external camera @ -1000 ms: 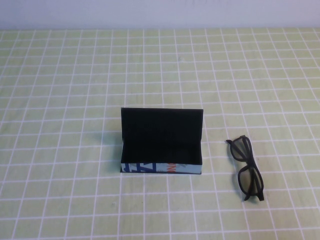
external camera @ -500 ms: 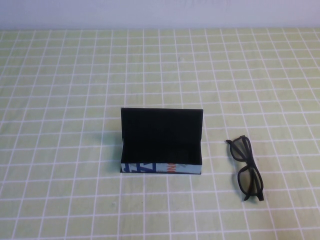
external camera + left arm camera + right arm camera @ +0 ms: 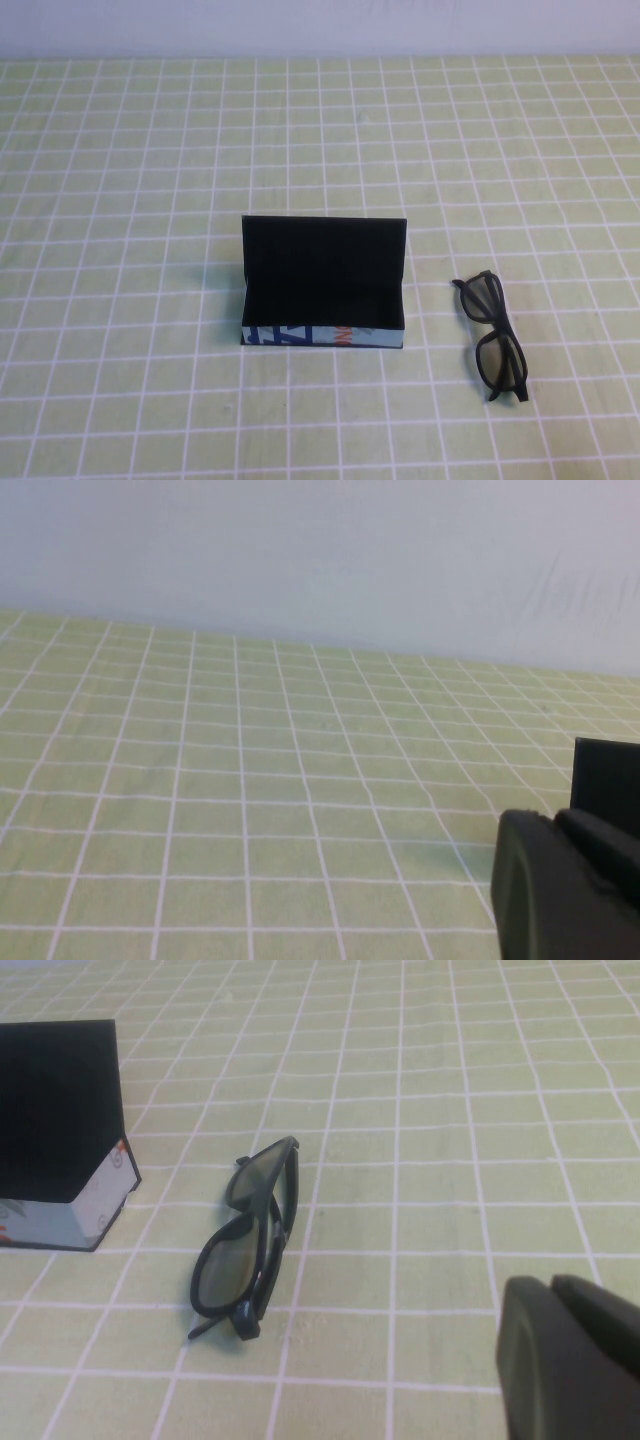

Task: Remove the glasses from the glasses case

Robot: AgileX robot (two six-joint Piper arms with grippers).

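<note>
My right gripper (image 3: 570,1360) hangs low over the surface (image 3: 150,150), on the side of the glasses (image 3: 496,338) away from the glasses case (image 3: 322,285) and touching neither. Only a dark corner of it shows in my right wrist view, and its jaws are fully closed on nothing. My left gripper (image 3: 565,885) sits well off to my left of the case, above bare green-and-white checked cloth; only a little of it shows at the edge of my left wrist view, and its jaws are fully closed on nothing. Neither arm reaches into the high view.

The glasses are out of the case. They lie on the surface to my right of it, clear of its end wall, with a strip of cloth between. They rest with arms folded (as far as I can make out), the frame running roughly from far to near, the dark lenses one behind the other.

The case stands open near the middle of the surface, its black lid upright at the far side. Its printed blue, white and orange front faces me, and the black interior holds nothing that I can see.
</note>
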